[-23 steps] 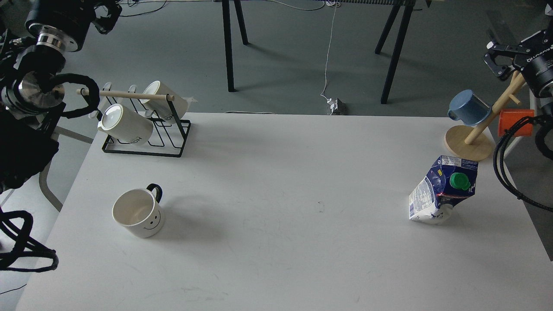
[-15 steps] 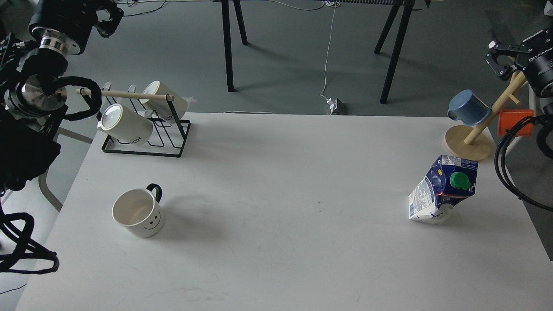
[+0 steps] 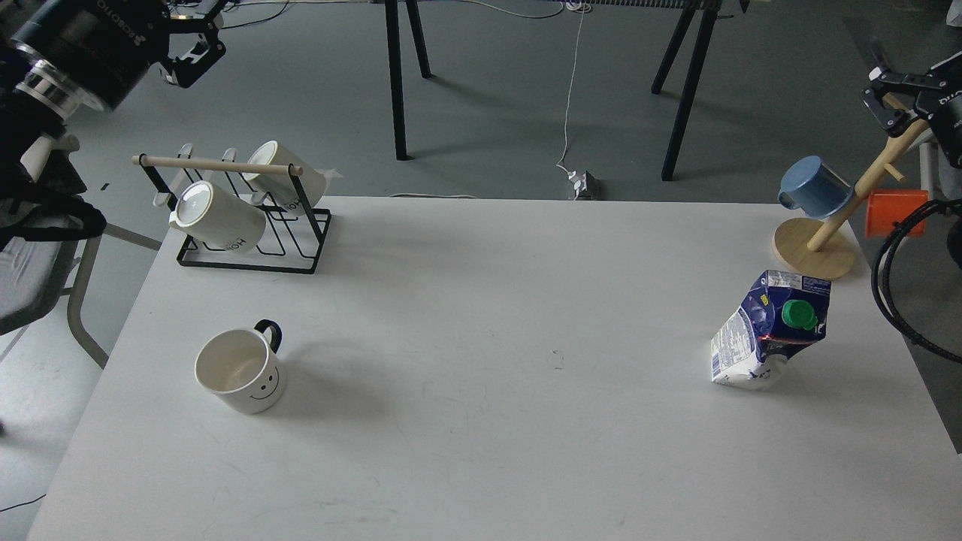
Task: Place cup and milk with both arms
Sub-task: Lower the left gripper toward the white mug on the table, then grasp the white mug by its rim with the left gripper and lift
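Observation:
A white cup [image 3: 240, 370] with a smiley face and a black handle stands upright on the left of the white table [image 3: 481, 421]. A blue and white milk carton [image 3: 770, 330] with a green cap stands upright on the right. My left gripper [image 3: 197, 41] is high at the top left, far from the cup, open and empty. My right gripper [image 3: 883, 94] is high at the right edge, above the wooden mug tree and away from the carton, and looks open and empty.
A black wire rack [image 3: 248, 248] with two white mugs stands at the table's back left. A wooden mug tree [image 3: 815, 255] with a blue mug [image 3: 814, 188] stands at the back right, with an orange box behind it. Black cables [image 3: 890, 300] hang at the right edge.

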Tool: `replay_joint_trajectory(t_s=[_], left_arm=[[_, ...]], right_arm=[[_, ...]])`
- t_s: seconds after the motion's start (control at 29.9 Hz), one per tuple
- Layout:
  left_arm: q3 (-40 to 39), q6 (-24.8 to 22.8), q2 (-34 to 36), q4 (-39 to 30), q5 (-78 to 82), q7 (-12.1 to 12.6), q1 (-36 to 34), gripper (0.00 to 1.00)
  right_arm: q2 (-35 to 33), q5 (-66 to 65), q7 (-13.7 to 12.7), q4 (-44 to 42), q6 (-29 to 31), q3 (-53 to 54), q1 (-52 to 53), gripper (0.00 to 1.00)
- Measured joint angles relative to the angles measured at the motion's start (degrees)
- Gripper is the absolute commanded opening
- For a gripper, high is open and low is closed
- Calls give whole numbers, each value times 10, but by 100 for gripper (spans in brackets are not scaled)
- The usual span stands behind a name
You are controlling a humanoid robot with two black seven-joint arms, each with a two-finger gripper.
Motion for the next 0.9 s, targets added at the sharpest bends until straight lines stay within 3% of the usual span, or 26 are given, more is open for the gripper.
replay_joint_trajectory(t_s=[0.23, 0.53, 0.9], left_arm=[[6, -5, 75, -46, 179, -74, 70, 97], [19, 113, 89, -96, 474, -85, 189, 96], [21, 188, 85, -88, 819, -100, 262, 90]], right_arm=[[0, 0, 5, 2, 0, 0, -4, 99], [0, 2, 5, 19, 0, 1, -10, 99], [-9, 1, 5, 26, 0, 2, -12, 99]])
